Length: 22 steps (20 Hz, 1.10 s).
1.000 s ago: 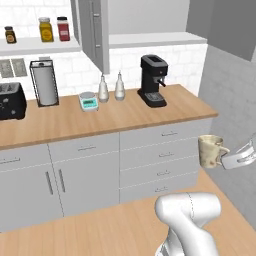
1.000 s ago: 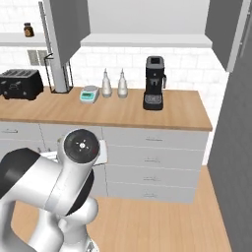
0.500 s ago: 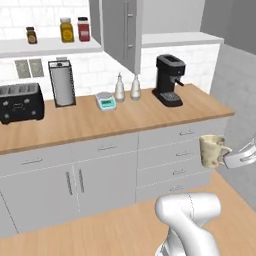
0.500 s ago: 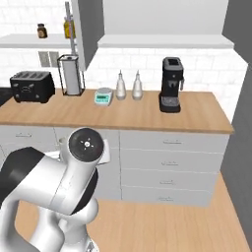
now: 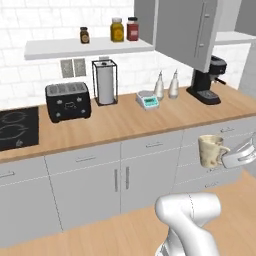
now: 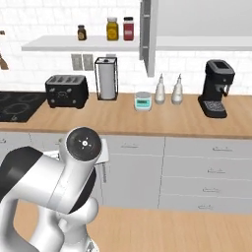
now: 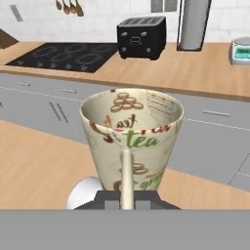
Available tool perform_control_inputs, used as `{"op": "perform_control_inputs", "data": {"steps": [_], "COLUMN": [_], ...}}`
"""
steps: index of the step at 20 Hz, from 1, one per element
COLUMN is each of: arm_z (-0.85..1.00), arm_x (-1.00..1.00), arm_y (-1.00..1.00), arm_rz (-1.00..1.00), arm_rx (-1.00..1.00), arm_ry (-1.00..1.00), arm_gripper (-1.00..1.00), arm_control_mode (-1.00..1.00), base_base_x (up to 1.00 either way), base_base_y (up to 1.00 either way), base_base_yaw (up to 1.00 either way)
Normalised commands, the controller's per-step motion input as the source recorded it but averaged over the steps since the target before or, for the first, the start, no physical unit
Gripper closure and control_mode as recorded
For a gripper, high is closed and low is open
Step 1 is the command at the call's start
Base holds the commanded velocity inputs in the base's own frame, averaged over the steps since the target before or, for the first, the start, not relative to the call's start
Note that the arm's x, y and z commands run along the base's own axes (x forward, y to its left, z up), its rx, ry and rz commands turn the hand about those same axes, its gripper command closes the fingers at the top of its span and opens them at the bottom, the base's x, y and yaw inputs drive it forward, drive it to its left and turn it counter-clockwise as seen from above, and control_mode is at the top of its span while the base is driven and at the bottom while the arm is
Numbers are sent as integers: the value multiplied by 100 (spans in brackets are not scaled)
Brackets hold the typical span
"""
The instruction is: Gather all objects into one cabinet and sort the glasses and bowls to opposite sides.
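Toaster (image 5: 68,101) stands left of the paper towel holder (image 5: 105,82) on the counter (image 5: 125,122).

Cut off at 3 o'clock: gripper (image 5: 227,156) holding beige mottled mug (image 5: 211,151); fingertips visible at mug's handle in hand view.

White tile wall (image 5: 30,75), wood counter (image 5: 125,122), wood floor (image 6: 172,229)

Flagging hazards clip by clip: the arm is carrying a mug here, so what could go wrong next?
1. The gripper seems to hold the beige mottled mug only by its handle side, out beside the drawer fronts; it could swing or slip.
2. The open cabinet door juts over the counter above the coffee machine; lifting the mug could clip either.
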Motion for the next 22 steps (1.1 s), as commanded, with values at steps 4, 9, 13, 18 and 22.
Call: {"op": "perform_control_inputs", "data": {"steps": [4, 9, 13, 18, 22], "arm_z": [0, 0, 0, 0, 0], "arm_x": [0, 0, 0, 0, 0], "arm_y": [0, 0, 0, 0, 0], "arm_rz": [0, 0, 0, 0, 0], "arm_rx": [0, 0, 0, 0, 0], "arm_ry": [0, 0, 0, 0, 0], "arm_gripper": [100, 100, 100, 100, 100], "arm_control_mode": [100, 100, 100, 100, 100], "base_base_x": [-54, -29, -32, -34, -33], "base_base_y": [100, 100, 100, 100, 100], "base_base_yaw": [0, 0, 0, 0, 0]}}
